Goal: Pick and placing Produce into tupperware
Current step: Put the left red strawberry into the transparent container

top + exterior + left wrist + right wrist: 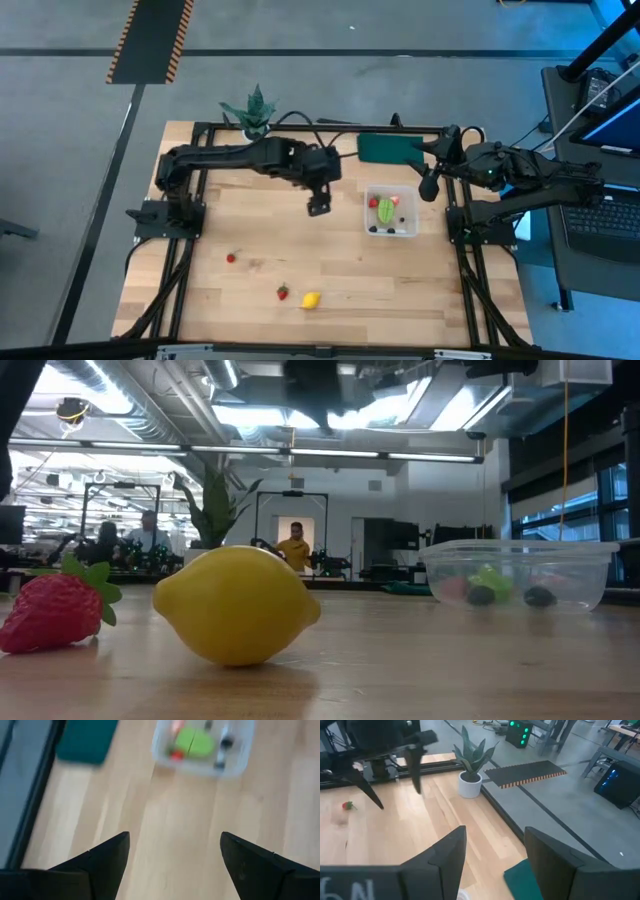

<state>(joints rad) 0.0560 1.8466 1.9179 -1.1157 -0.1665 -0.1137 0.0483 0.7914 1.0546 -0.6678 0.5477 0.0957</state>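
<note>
Left gripper [318, 207] hangs mid-table with its jaws spread wide and nothing between them, just left of the tupperware [391, 212] (which already has the green leafy piece [386, 209], a red bit and dark berries in it). What's left lies toward the near edge: the lemon [311, 299] almost in line with that gripper, a strawberry [283, 292] beside it, another red berry [231, 257] further left. Right gripper [430, 182] waits open at the far right, so the left arm is the closer one.

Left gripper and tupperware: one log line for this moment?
left gripper: open, empty, beside tupperware | tupperware: green piece inside | table: lemon, strawberry | right gripper: open, idle
</note>
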